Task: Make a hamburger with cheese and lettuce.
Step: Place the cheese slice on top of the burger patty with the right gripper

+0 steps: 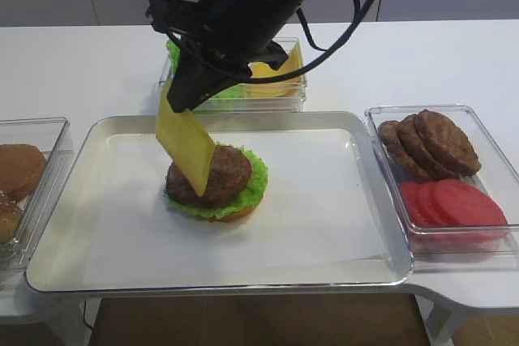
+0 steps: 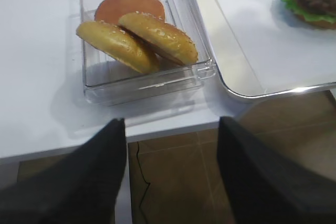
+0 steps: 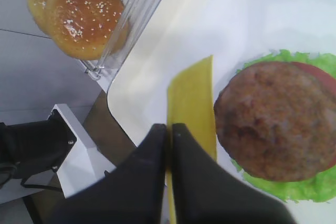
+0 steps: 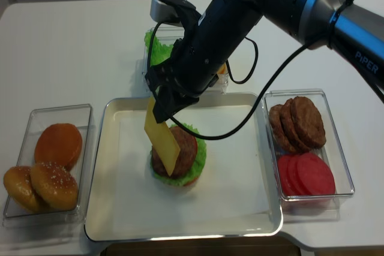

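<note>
Right gripper (image 4: 161, 111), reaching across to left of centre in the high view: jaws pressed together, pinching the top edge of the cheese (image 4: 162, 139). The slice hangs from the fingertips, tilted, its lower corner over the left part of the hamburger (image 4: 178, 159); whether it touches the patty cannot be told. In the right wrist view the cheese (image 3: 191, 98) runs edge-on from between the black fingers (image 3: 197, 182) up toward frame centre, just left of the hamburger (image 3: 278, 124).

Hamburger sits near the middle of the metal tray (image 4: 105, 208), on white paper lining: bun base, lettuce (image 4: 199, 154) frilling out around the dark patty. A red slice shows at the patty's right edge.

Left gripper (image 2: 170, 174): jaws spread wide, nothing between them. It hangs off the table edge at the bottom of the left wrist view, below the clear bun box (image 2: 92, 85) holding sesame bun tops and one plain bun half.

Right side of the high view: clear box (image 4: 345, 160) with loose brown patties (image 4: 300, 121) in the upper part, red tomato slices (image 4: 306, 175) in the lower. Upper centre, behind the arm: another clear box (image 1: 288, 95) with more green leaves and yellow slices, largely hidden.
</note>
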Robot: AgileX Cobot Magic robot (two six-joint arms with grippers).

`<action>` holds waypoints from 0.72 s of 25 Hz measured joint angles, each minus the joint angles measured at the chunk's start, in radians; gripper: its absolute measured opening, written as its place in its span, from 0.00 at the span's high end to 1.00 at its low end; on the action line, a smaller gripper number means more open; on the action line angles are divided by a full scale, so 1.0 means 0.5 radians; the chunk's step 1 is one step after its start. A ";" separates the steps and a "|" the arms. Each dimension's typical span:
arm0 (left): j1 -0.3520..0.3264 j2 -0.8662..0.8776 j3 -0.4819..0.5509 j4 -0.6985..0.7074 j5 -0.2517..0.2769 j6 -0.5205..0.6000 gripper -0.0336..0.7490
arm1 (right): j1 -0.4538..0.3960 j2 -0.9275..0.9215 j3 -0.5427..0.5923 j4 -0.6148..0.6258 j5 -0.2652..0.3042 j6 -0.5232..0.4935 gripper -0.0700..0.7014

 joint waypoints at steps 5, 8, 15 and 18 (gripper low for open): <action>0.000 0.000 0.000 0.000 0.000 -0.010 0.43 | 0.000 0.008 0.000 0.004 0.000 0.000 0.85; 0.000 0.000 0.000 0.000 0.000 -0.010 0.43 | 0.000 0.025 0.000 0.011 0.000 0.000 0.85; 0.000 0.000 0.000 0.000 0.000 -0.010 0.43 | 0.000 0.033 0.000 0.011 0.000 0.000 0.85; 0.000 0.000 0.000 0.000 0.000 -0.010 0.43 | 0.000 0.033 0.000 0.011 0.000 0.000 0.85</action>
